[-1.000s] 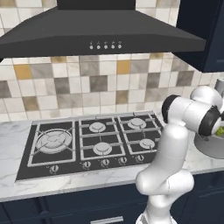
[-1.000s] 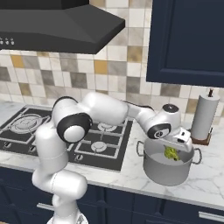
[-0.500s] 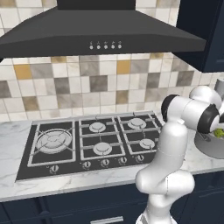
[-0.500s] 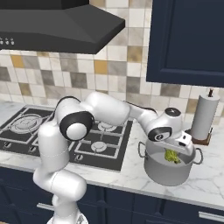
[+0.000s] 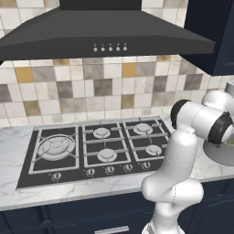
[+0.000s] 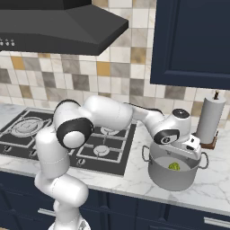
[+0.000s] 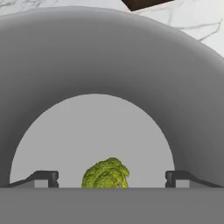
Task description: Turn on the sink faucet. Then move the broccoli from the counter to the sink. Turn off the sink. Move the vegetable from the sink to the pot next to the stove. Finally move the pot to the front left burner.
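Note:
The silver-grey pot (image 6: pixel 174 176) stands on the white marble counter (image 6: pixel 134 177) to the right of the stove (image 6: pixel 67 134). The small green broccoli (image 6: pixel 174 166) lies on the pot's floor. My gripper (image 6: pixel 179 155) hangs just over the pot's mouth, pointing down into it. In the hand view my gripper (image 7: pixel 111 178) is open, its fingertips (image 7: pixel 46 178) set wide to either side of the broccoli (image 7: pixel 106 173) and not touching it, with the pot's wall (image 7: pixel 109 57) curving around. The front left burner (image 5: pixel 55 147) is bare under its grate. The picture's right edge cuts off most of the pot (image 5: pixel 220 155) in the left base view.
A paper towel roll on a brown stand (image 6: pixel 209 120) is close behind the pot on the right. A black hood (image 5: pixel 105 39) overhangs the stove (image 5: pixel 96 146), and a dark blue wall cabinet (image 6: pixel 193 42) hangs above the pot. The counter's front edge runs just before the pot.
The jaws have gone from shut on the broccoli to wide open. The broccoli has dropped from between the fingers to the pot's floor. The arm has barely moved.

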Robot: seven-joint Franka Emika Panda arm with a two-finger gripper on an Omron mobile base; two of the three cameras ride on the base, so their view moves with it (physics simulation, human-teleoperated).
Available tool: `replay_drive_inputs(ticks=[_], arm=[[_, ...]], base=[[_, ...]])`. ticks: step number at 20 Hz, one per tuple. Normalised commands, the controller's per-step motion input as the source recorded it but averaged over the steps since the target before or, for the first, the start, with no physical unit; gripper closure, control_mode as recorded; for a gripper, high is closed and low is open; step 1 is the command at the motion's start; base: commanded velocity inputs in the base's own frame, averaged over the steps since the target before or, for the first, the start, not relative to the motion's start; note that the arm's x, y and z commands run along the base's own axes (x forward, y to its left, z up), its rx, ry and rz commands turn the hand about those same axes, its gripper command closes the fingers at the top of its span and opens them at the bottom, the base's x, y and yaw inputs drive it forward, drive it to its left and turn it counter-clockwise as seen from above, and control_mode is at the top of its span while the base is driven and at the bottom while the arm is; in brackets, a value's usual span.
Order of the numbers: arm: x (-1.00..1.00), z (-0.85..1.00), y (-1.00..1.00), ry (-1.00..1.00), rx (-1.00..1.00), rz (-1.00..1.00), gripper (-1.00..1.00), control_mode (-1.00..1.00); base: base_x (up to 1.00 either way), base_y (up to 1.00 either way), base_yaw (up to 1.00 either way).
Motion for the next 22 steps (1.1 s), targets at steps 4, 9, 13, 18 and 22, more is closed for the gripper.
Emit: replay_drive_inputs(ticks=[4,9,13,18,22], arm=[[-0.17,0.46,0.00,0.00,0.00,0.00,-1.00,-1.00],[-0.26,0.32,0.02,0.01,0.00,0.00,-1.00,-1.00],[-0.28,0.17,0.29,0.06,0.00,0.00,-1.00,-1.00],[-0.06,0.32,0.40,0.11,0.00,0.02,-1.00,-1.00],[-0.06,0.17,0.47,0.08,0.00,0.01,-1.00,-1.00]], base=[[0.00,0.00,0.00],[0.00,0.00,0.00],[0.00,0.00,0.00],[0.00,0.00,0.00],[0.00,0.00,0.00]])
